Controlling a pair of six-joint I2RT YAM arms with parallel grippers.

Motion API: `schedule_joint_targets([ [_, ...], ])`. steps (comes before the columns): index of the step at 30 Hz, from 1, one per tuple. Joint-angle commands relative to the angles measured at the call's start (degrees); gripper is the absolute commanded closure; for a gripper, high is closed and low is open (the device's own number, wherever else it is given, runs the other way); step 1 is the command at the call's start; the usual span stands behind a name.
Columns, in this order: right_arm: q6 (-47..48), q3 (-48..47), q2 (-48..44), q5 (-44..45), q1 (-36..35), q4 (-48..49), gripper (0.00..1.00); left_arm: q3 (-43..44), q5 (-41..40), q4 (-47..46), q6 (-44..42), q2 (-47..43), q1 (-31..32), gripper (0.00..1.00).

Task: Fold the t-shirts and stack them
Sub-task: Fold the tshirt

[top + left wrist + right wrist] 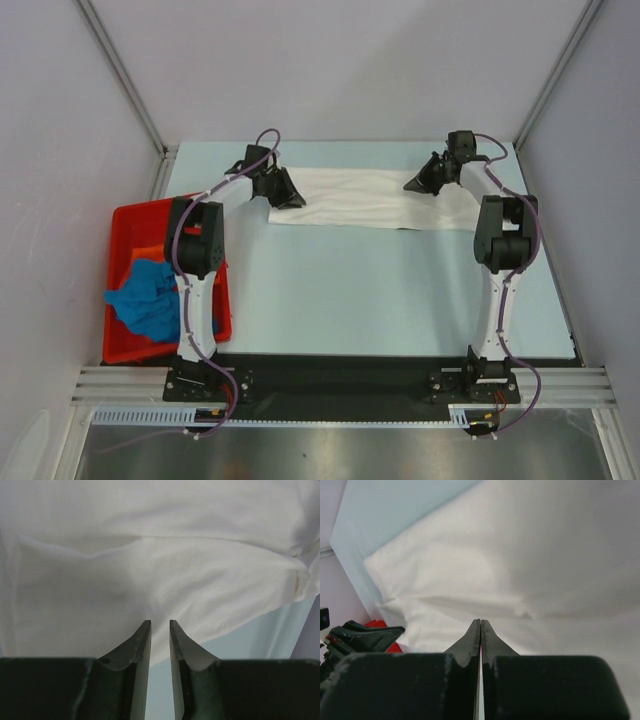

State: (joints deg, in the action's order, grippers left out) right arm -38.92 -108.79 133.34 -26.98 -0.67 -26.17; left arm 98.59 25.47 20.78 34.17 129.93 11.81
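Observation:
A white t-shirt lies flat, folded into a wide strip, at the far middle of the table. My left gripper hovers at the strip's left end. In the left wrist view its jaws stand a narrow gap apart with nothing between them, and the white cloth fills the view beyond. My right gripper is over the strip's far right part. Its jaws are closed tip to tip above the cloth, with nothing seen in them. Blue and orange shirts lie in the bin.
A red plastic bin stands at the table's left edge beside the left arm. Light blue table lies between the shirt and the arm bases. Grey walls close in the far and side edges.

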Motion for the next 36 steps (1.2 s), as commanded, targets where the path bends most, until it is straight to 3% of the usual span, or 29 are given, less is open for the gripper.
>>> schedule_joint_targets([
  [1,2.9,6.7,-10.0,-0.1,-0.4,-1.9,0.99,-4.4,0.8,-2.0,-0.3,-5.3,0.7,0.74],
  [6,2.1,17.7,-14.6,1.1,-0.6,3.1,0.99,-8.4,0.2,-2.6,1.2,-5.9,0.7,0.75],
  [17,2.9,19.2,-11.7,11.4,-1.8,5.2,1.00,-9.0,-0.9,-1.4,1.7,-4.4,0.7,0.75],
  [28,2.7,12.8,-6.5,12.8,-0.7,5.9,1.00,-10.0,-1.5,-0.7,0.6,-5.6,0.5,0.75],
  [36,2.1,2.2,-0.1,13.3,-0.2,3.7,1.00,-11.0,-1.5,-0.6,0.4,-6.1,0.5,0.75],
])
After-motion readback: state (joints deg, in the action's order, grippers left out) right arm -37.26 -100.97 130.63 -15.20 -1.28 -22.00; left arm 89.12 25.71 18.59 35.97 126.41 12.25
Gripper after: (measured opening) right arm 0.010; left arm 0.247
